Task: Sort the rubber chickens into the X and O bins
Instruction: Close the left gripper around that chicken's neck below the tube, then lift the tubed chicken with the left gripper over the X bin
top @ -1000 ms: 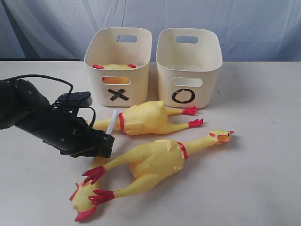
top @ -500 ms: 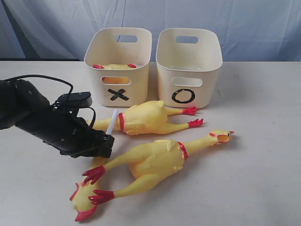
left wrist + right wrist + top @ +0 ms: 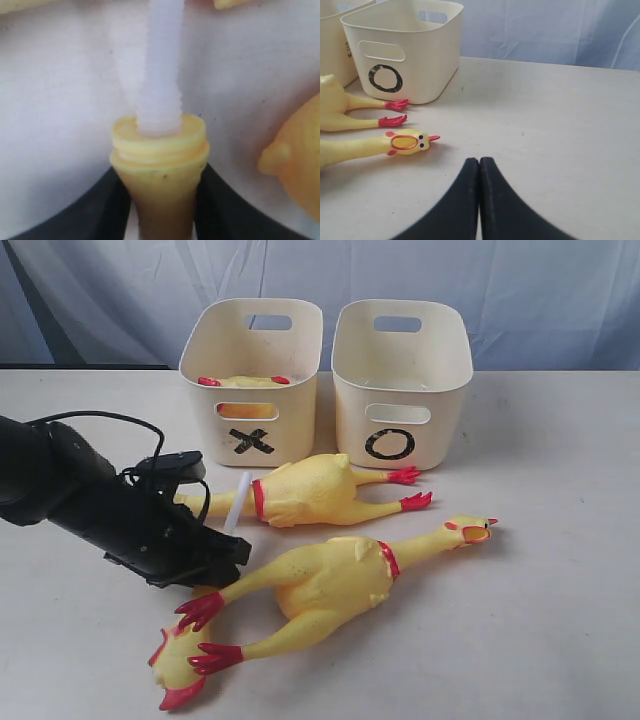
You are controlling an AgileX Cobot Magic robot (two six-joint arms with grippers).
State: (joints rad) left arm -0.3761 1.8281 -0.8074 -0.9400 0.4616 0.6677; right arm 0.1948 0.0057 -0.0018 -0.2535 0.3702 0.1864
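My left gripper is closing on the neck of the chicken with the white tube, which lies long-ways across the desk, just in front of the X bin, feet pointing right (my right gripper is shut, empty and farther off).

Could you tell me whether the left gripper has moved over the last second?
Yes. In the exterior view the left gripper has slid slightly right and down, farther from the X bin.
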